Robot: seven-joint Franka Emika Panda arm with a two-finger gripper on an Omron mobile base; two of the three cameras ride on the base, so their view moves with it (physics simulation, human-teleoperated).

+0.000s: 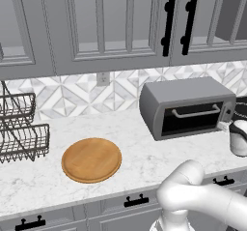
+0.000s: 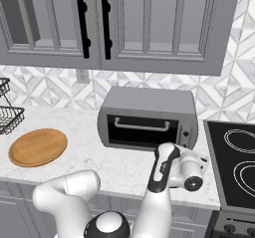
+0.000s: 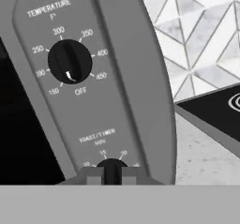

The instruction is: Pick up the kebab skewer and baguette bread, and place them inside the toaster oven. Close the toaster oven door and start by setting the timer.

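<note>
At the bottom of the hand view the fingers [image 3: 111, 174] are clenched on the timer knob [image 3: 111, 163], the temperature knob [image 3: 70, 61] above it, on the oven [image 2: 145, 116] mid-frame on the tabletop [image 2: 109, 162], door [image 2: 142, 129] closed.

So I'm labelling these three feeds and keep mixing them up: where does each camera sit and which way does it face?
Left base view: behind the arm's left, facing the counter, round wooden board and toaster oven; white arm at lower right.
Right base view: behind its right, facing the same oven and board, plus a stovetop; arm from lower left.
Hand view: on the hand, close to the oven's knob panel; shut gripper on the timer knob.
</note>
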